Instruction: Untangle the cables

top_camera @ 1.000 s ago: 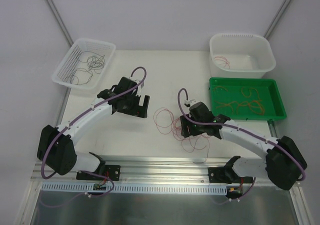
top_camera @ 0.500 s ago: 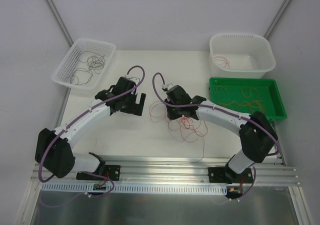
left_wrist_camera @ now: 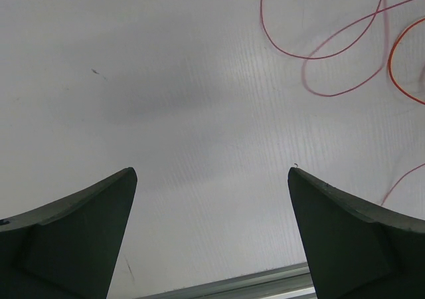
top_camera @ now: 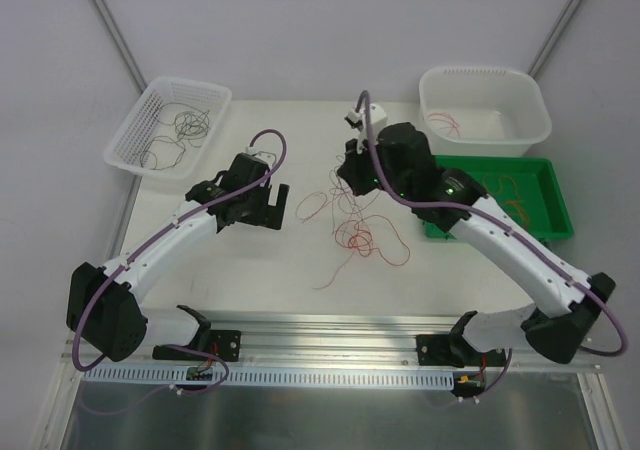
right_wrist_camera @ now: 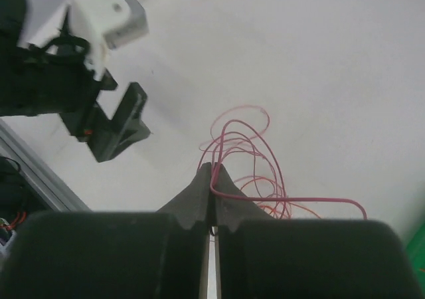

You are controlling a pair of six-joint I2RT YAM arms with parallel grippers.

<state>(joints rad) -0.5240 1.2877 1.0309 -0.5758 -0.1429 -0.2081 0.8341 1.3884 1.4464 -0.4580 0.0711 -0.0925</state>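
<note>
— Overhead?
— Mid-surface [top_camera: 300, 140], the cables [top_camera: 358, 235] trail in a red-orange tangle from the right jaws; the left jaws wait nearby.
— Left wrist?
— The left jaws are apart and empty, with red loops ahead.
— Right wrist?
— The right jaws are clamped on one pink strand. I judge this is the separating step; next, the left should pin the rest.

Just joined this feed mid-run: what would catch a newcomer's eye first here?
The right gripper, high above the middle of the white tabletop, is pinched shut on a tangle of thin red and orange cables that trails down onto the surface. Just left of it, the left gripper hovers open and empty. Along the far side sit a white mesh basket, a white plastic tub and a green tray.
</note>
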